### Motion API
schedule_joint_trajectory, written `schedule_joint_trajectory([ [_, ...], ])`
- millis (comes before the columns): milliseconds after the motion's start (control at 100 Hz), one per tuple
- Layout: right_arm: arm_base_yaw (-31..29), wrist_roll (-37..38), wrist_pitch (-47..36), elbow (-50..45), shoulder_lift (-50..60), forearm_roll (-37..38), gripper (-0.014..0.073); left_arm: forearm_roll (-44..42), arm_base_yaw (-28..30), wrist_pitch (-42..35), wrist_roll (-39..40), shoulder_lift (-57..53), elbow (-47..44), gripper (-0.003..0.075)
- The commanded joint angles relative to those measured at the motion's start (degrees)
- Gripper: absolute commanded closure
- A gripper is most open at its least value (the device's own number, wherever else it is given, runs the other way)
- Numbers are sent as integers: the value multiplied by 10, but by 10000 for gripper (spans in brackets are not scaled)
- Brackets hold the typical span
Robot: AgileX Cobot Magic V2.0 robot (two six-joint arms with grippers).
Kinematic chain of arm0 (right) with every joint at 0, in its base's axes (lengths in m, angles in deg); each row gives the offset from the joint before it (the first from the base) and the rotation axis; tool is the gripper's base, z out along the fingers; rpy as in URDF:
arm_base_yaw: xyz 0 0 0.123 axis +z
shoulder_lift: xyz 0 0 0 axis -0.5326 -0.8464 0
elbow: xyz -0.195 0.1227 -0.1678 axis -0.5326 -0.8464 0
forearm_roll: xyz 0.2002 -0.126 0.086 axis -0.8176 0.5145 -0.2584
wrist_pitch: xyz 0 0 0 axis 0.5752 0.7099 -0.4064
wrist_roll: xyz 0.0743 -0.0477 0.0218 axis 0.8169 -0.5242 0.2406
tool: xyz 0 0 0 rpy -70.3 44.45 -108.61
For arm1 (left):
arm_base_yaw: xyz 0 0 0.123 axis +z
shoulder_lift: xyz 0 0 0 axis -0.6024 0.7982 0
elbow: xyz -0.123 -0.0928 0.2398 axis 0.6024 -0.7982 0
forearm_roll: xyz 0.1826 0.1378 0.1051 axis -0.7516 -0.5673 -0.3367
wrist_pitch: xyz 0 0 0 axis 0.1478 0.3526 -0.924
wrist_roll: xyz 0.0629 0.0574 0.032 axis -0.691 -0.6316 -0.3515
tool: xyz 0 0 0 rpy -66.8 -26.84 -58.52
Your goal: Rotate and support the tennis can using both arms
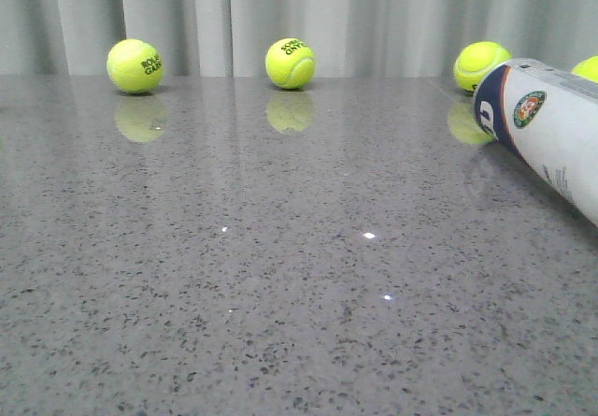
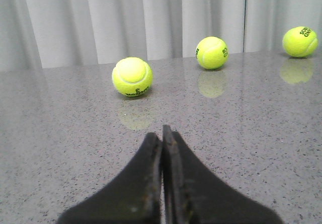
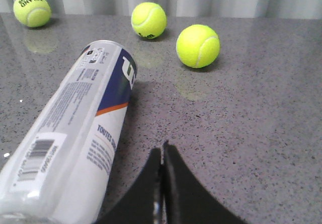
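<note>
The tennis can [image 1: 551,131] lies on its side at the right edge of the front view, white with a navy end and a round emblem. In the right wrist view the can [image 3: 75,133] lies just beside my right gripper [image 3: 161,151], which is shut and empty, apart from the can. My left gripper [image 2: 162,133] is shut and empty over bare table, with a yellow ball [image 2: 132,76] ahead of it. Neither gripper shows in the front view.
Grey speckled table [image 1: 280,276] with a grey curtain behind. Yellow tennis balls stand along the back: one at the left [image 1: 135,65], one in the middle [image 1: 290,63], one beside the can's end [image 1: 479,65]. Three balls [image 3: 197,45] lie beyond the right gripper.
</note>
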Motion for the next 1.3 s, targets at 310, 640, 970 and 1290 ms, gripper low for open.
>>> schedule_joint_trajectory([
  [310,-1,-4,222,291,-293,-29,411,3,1,-46,4,-18,-25,738],
  [640,-1,-4,329,417,-430,-119,-30,3,1,-46,4,-18,-25,738],
  [970,-1,-4,362,484,-551,-224,-29,3,1,-46,4,-18,-25,738],
  [1290,-1,-14,366,511,-658,-244,-28,3,1,-46,4,-18,-25,738],
])
